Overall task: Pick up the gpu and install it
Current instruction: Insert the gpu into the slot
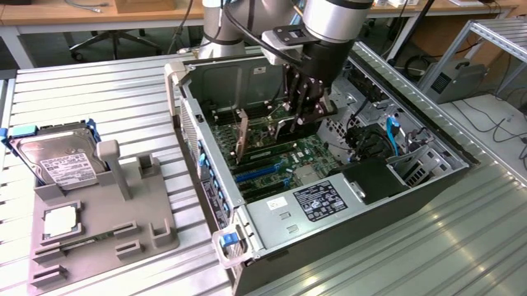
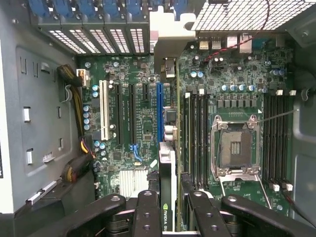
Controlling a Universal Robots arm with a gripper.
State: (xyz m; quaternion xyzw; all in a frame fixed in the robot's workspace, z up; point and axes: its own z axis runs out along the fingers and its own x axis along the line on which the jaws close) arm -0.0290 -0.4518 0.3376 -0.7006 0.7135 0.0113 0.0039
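Note:
The gpu (image 2: 167,163) is a thin black card seen edge-on, running from between my fingers toward the case's rear slot openings. My gripper (image 2: 171,200) is shut on its near end. In the exterior view the gripper (image 1: 303,114) reaches down into the open computer case (image 1: 395,203) and holds the gpu (image 1: 278,128) upright over the green motherboard (image 1: 288,154). The card lies alongside the blue expansion slot (image 2: 159,111). I cannot tell whether its lower edge touches a slot.
A silver hard drive (image 1: 58,161) leans in a grey fixture (image 1: 107,222) at the exterior view's left. Inside the case are the bare processor socket (image 2: 234,148), empty memory slots (image 2: 195,133), cable bundles (image 2: 79,168) and a labelled power supply (image 1: 317,200).

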